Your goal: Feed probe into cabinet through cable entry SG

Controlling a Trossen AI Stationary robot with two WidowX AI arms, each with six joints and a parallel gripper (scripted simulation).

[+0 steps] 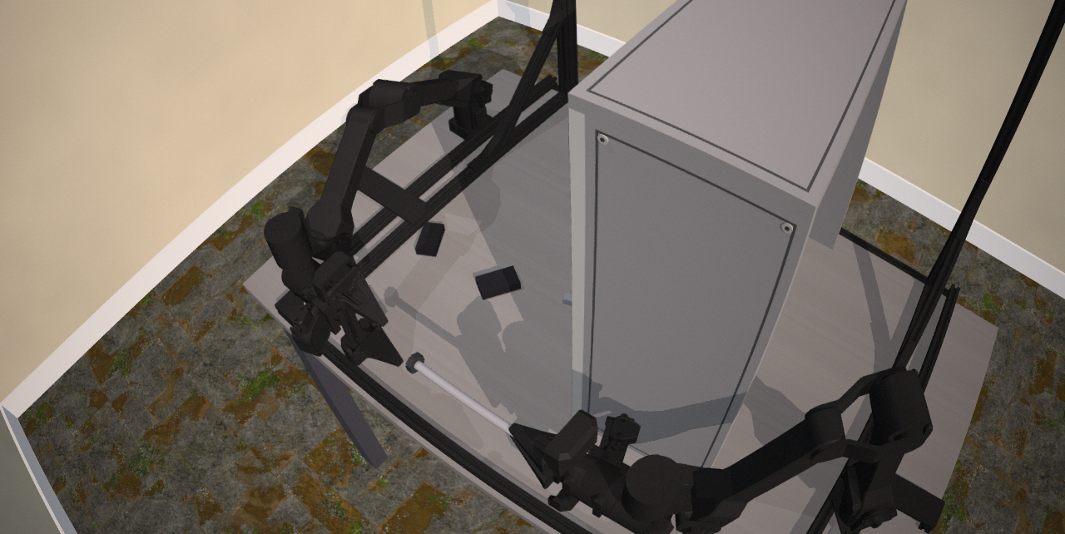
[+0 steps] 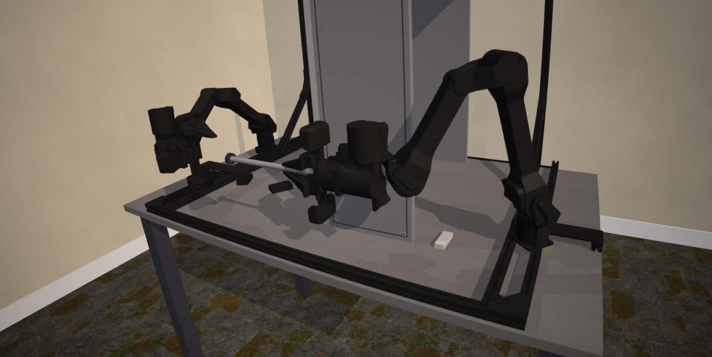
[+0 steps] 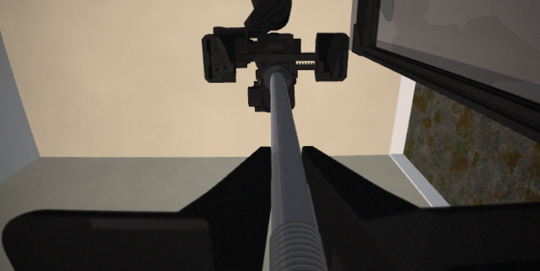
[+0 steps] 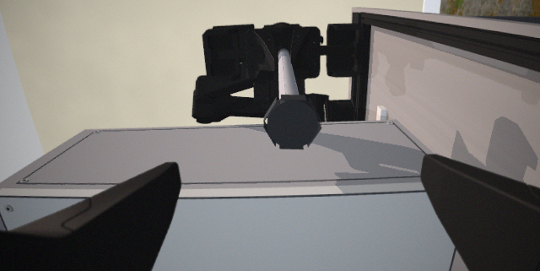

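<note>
The probe, a pale rod [image 1: 461, 391] [image 2: 258, 162] [image 3: 287, 178] [image 4: 288, 77] with a dark many-sided head, is roughly level in the air. My left gripper [image 1: 513, 429] [image 3: 286, 157] is shut on its ribbed end part. The head points at my right gripper [image 1: 393, 343] [image 4: 300, 170], which is open and empty, a short way beyond the head and not touching it. The tall grey cabinet [image 1: 692, 292] [image 2: 358, 56] [image 4: 261, 153] stands on the table, beside the probe. No SG marking or cable entry can be made out in any view.
Two black blocks [image 1: 429, 239] [image 1: 497, 282] lie on the table near the right arm. A white block [image 2: 443, 239] [image 4: 381, 113] lies near the cabinet's foot on the left arm's side. Black rails [image 2: 318, 255] edge the table, and dark upright posts [image 1: 564, 9] [image 2: 543, 56] rise from the sides.
</note>
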